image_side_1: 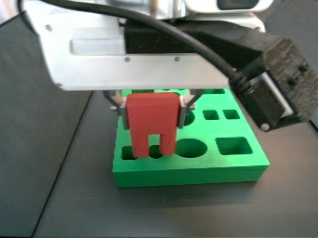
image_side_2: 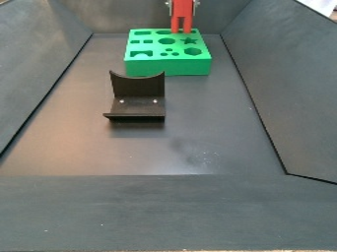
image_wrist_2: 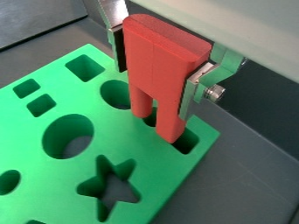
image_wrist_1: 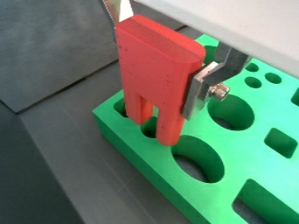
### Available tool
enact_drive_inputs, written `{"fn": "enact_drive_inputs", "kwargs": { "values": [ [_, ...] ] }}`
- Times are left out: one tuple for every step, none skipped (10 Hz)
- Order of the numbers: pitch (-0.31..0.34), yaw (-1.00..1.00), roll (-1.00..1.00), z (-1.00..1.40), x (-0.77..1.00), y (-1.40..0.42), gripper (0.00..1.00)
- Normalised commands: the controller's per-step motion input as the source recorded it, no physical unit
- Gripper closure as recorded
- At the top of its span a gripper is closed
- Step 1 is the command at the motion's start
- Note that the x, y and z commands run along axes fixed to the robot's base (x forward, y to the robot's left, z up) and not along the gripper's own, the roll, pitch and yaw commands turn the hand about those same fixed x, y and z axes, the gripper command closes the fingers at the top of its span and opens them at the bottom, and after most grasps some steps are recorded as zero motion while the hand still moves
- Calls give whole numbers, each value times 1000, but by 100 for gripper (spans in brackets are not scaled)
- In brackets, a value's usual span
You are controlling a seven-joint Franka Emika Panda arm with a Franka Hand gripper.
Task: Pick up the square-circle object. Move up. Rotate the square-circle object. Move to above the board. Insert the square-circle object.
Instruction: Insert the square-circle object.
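Wrist views: the pincer (image_wrist_1: 163, 63) is clamped on the square-circle object (image_wrist_1: 156, 70), silver fingers (image_wrist_2: 201, 80) pressing both flanks of the red block. It hangs upright, legs down, over the corner of the board (image_wrist_1: 251, 179). One leg tip seems to be already at the mouth of a cut-out; the other leg is just above the green surface, and how deep it sits I cannot tell.

Side view, close: the pincer (image_side_1: 154, 104) holds the square-circle object (image_side_1: 154, 123) over the near edge of the board (image_side_1: 187, 172), legs touching or almost touching the top.

Side view, far: the square-circle object (image_side_2: 180, 14) stands over the board (image_side_2: 168, 61) at the far end of the floor; the fixture (image_side_2: 136, 95) is apart from it, nearer the camera.

Step in hand: insertion, I judge.

Next move: a small shift to bring both legs in line with their holes, a straight, slow push down, then release.
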Motion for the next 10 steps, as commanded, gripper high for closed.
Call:
{"fn": "enact_drive_inputs", "kwargs": {
  "values": [
    [-13,0,-53,-617,-271,-51,100],
    [-19,-3,-139,-637,-211,-51,100],
    [0,0,-100,-546,-257,0,100],
    [0,11,0,-397,-377,0,100],
    [0,46,-10,-471,-191,114,100],
    [0,49,-1,-509,-231,17,100],
    [0,80,30,-571,-271,-9,100],
    [-6,40,97,-980,0,-137,100],
    [-36,0,114,-1000,0,-109,100],
    [-33,0,141,-880,14,-103,100]
  ]
}}
